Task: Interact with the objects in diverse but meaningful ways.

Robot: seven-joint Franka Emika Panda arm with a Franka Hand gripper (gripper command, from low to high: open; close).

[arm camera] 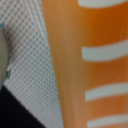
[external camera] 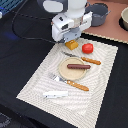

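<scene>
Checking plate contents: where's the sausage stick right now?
In the exterior view the sausage stick lies across the tan round plate mid-placemat, with the red tomato beyond it and the fork on the plate's near side.

The arm's head is crowding the bread block (external camera: 73, 45), with the tomato (external camera: 87, 48) sitting just beside it. Open placemat (external camera: 35, 85) is lying free toward the exterior view's left of the plate (external camera: 65, 75).
</scene>
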